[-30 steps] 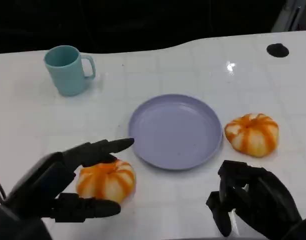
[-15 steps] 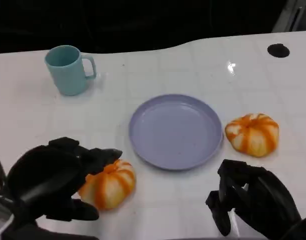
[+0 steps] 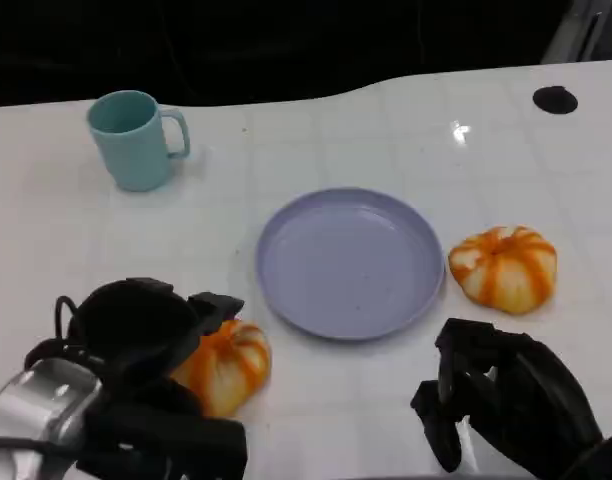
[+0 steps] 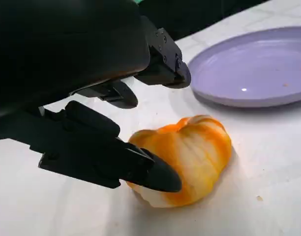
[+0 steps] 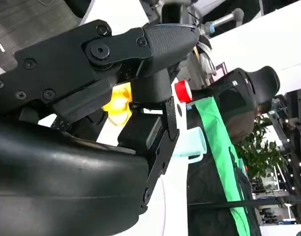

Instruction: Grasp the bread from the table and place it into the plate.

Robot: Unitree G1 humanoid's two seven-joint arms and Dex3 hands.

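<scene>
One orange-and-white striped bread (image 3: 226, 365) lies on the white table at the lower left, near the lilac plate (image 3: 351, 262). My left hand (image 3: 136, 335) hangs over its left side, covering part of it. In the left wrist view the fingers (image 4: 111, 157) are spread around the bread (image 4: 195, 157); the lower one lies against its near side, the upper ones stand clear above it, towards the plate (image 4: 258, 73). A second such bread (image 3: 504, 268) lies right of the plate. My right hand (image 3: 506, 395) rests at the lower right, fingers curled in on nothing.
A teal mug (image 3: 136, 138) stands at the back left. A black round spot (image 3: 555, 99) marks the table's far right corner. The table's far edge runs along the dark background. The right wrist view has my right hand (image 5: 91, 123) close up, with the mug (image 5: 192, 142) behind.
My left hand has turned and come down over the left bread, the forearm now showing at the lower left. The bread, the plate and the right hand have stayed put.
</scene>
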